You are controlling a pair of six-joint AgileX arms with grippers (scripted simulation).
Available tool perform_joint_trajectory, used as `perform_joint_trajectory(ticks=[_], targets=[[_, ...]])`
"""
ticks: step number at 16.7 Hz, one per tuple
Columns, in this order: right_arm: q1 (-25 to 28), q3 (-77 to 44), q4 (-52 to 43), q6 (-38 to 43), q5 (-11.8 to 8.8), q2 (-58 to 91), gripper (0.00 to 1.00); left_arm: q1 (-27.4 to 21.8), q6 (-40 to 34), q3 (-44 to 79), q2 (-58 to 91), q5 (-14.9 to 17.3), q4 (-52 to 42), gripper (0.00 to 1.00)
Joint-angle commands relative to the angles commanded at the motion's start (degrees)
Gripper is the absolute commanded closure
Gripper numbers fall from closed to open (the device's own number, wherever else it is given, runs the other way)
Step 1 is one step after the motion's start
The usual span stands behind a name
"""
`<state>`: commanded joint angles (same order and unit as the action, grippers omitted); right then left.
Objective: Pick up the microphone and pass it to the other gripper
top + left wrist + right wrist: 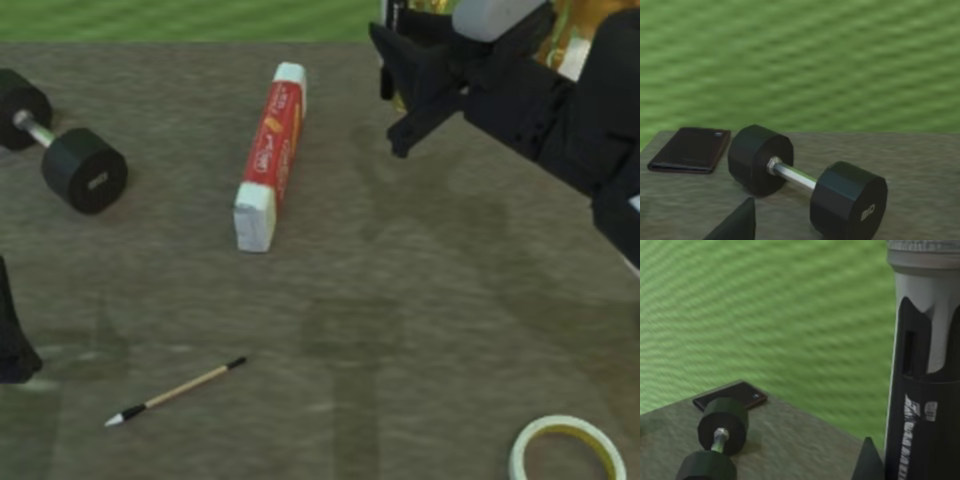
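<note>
Two arms are present. Only the right one is engaged with the task object.

**Location of the object.** The microphone (925,390) stands upright directly in front of the right wrist camera, with the grey collar and mesh head uppermost and the black handle below. Green backdrop shows behind it, which suggests it is raised off the table (420,300). The top view does not show it clearly among the arm parts.

**Gripper states.**
- The right gripper (400,90) hangs over the far right part of the table. The views do not show whether it is clamped on the microphone or only beside it.
- The left gripper (12,345) sits parked at the left edge, near the dumbbell (65,140). Its state cannot be determined either.

**Handling properties (judged).**
- The body looks rigid and light, so no sag is expected.
- The handle appears smooth and may slip or twist under a weak grip.
- The mesh head probably dents, so do not clamp it.

**Recommended hold.** Grasp across the black handle. For the transfer, the receiving gripper takes a free length of handle away from the giving gripper.

**Obstacles.** The red-and-white box (272,150) and the pencil-like stick (175,392) lie between the arms at table level.
</note>
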<state>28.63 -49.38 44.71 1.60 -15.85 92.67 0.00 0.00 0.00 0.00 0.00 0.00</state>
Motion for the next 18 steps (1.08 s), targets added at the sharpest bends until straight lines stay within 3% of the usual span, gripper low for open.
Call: perform_joint_trajectory(ticks=[3,5,16,18], targets=[[5.3,1.7,-1.4,0.4,5.0,-4.0,1.0,0.0,0.0,0.0,0.0,0.0,0.0,0.0],[7.0,2.3,-1.8,0.5,6.7,-5.4,1.0,0.0,0.0,0.0,0.0,0.0,0.0,0.0],[7.1,2.3,-1.9,0.5,6.8,-5.5,1.0,-0.1,0.0,0.1,0.1,0.0,0.0,0.0],[7.1,2.3,-1.9,0.5,6.8,-5.5,1.0,-2.0,0.1,1.8,2.0,-0.6,0.9,0.0]])
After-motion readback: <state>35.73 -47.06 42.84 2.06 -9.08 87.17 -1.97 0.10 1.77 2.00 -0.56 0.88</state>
